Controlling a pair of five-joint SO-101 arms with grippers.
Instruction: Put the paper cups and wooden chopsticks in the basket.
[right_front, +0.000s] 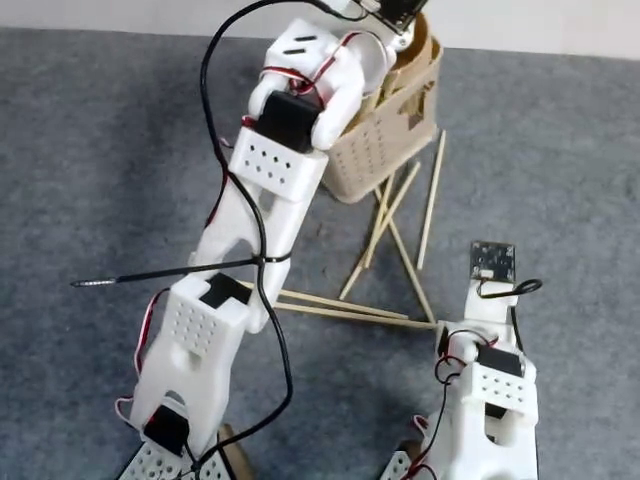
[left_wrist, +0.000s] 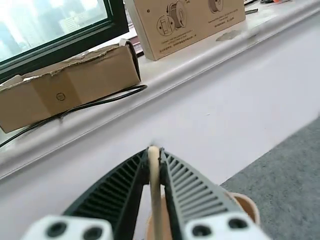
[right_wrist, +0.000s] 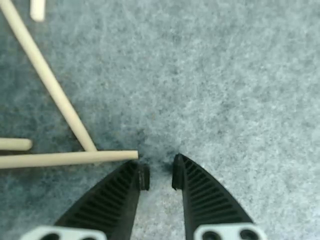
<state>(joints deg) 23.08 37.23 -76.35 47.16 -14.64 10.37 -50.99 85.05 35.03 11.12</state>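
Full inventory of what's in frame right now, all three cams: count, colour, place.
Grey carpet: one, covers the work surface.
Perforated basket: one, beige, at the carpet's far edge.
Loose wooden chopsticks: about six, pale wood, strewn on the carpet before the basket, some crossing.
Held wooden chopstick: one, pale wood, clamped above the basket.
Cardboard boxes: two, brown, on the white ledge behind.
Left gripper: black fingers, shut on the held chopstick.
Right gripper: black fingers, open, just above the carpet beside chopstick ends.
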